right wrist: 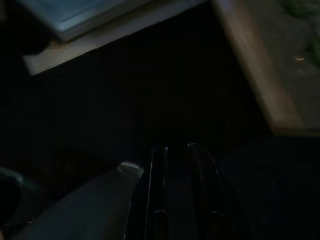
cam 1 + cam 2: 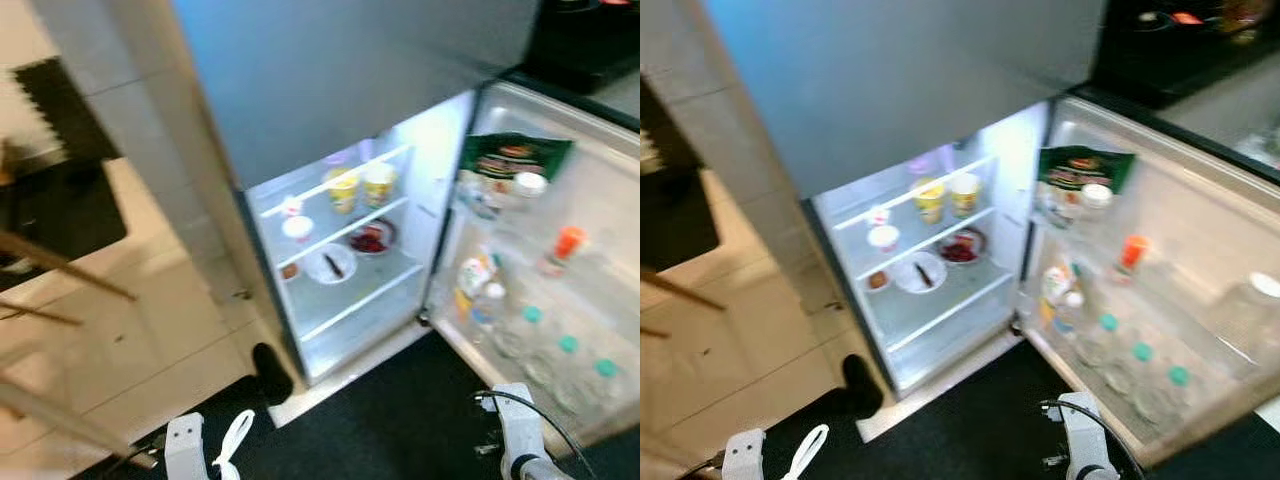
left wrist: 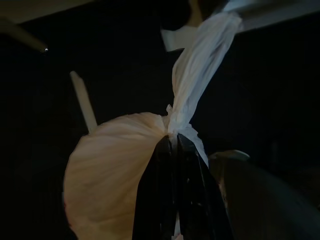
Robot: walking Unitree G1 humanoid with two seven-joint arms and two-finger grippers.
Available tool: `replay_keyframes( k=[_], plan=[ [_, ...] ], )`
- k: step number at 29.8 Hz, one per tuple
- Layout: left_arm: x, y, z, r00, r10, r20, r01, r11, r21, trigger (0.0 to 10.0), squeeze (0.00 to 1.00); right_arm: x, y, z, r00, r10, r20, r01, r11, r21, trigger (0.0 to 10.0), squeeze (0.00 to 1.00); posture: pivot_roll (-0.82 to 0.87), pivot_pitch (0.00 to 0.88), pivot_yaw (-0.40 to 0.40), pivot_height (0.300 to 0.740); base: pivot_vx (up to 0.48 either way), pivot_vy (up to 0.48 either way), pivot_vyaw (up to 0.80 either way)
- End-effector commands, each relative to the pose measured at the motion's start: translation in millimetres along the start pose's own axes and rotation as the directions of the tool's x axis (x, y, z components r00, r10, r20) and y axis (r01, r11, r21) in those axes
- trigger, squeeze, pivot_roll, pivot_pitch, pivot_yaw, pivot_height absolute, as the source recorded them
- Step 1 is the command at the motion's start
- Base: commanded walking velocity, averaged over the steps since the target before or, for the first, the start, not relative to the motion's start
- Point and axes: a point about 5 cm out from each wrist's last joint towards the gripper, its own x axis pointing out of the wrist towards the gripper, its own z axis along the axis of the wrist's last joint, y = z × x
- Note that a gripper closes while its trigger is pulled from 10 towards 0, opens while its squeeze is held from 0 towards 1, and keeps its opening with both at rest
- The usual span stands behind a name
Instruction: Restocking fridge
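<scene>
The fridge [image 2: 340, 90] stands before me with its lower compartment [image 2: 345, 250] lit. The shelves hold two yellow cups [image 2: 360, 187], a white cup [image 2: 297, 228], a dark bowl [image 2: 372, 238] and a white plate [image 2: 330, 264]. Its door [image 2: 560, 270] hangs wide to the right and carries a green packet [image 2: 512, 155], an orange-capped bottle [image 2: 562, 248] and several teal-capped bottles [image 2: 530, 330]. My left gripper [image 3: 172, 137] hangs low at my left side, shut on the knotted neck of a white plastic bag [image 3: 110, 170]. My right gripper [image 1: 177, 149] hangs low at my right with a narrow gap and nothing between its fingers.
A black mat [image 2: 400, 420] lies on the floor in front of the fridge. Pale floor tiles [image 2: 150, 330] spread to the left, with wooden legs [image 2: 60, 265] and dark mats [image 2: 50, 190] there. A dark counter [image 2: 585, 40] stands behind the door.
</scene>
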Motion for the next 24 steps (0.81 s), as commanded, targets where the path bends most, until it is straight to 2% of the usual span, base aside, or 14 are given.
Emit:
replay_keyframes(
  k=[1,6,12,19,24],
  plan=[
    [-0.3,8.2,10.2,1.000,0.007,0.018,-0.007,0.999,0.034,10.0,0.00,-2.1,6.1,-18.5,0.999,0.007,-0.049,-0.006,0.999,0.032,10.0,0.00,-0.06,0.030,0.080,0.740,0.000,0.000,0.77],
    [0.4,4.8,10.9,1.000,-0.015,0.023,0.014,0.999,0.051,10.0,0.00,-2.0,8.8,-19.9,0.998,0.014,-0.055,-0.013,1.000,0.018,10.0,0.00,-0.07,0.029,0.079,0.740,0.000,0.000,0.77],
    [-2.4,2.9,-6.0,1.000,0.006,-0.008,-0.006,0.999,-0.033,10.0,0.00,-0.9,5.4,-12.4,0.999,0.005,-0.047,-0.006,1.000,-0.017,10.0,0.00,-0.07,0.022,0.057,0.740,0.000,0.000,0.77],
    [-4.3,2.1,-14.5,0.999,0.005,-0.034,-0.006,1.000,-0.026,10.0,0.00,0.3,1.2,-1.3,1.000,-0.024,-0.010,0.023,0.999,-0.026,10.0,0.00,-0.07,0.016,0.052,0.740,0.000,0.000,0.76],
    [-3.9,-0.5,-16.7,0.998,-0.028,-0.061,0.026,0.999,-0.034,10.0,0.00,0.4,-3.5,4.8,0.999,-0.036,0.011,0.036,0.999,0.000,10.0,0.00,-0.07,0.013,0.047,0.740,0.000,-0.144,0.00]
  ],
)
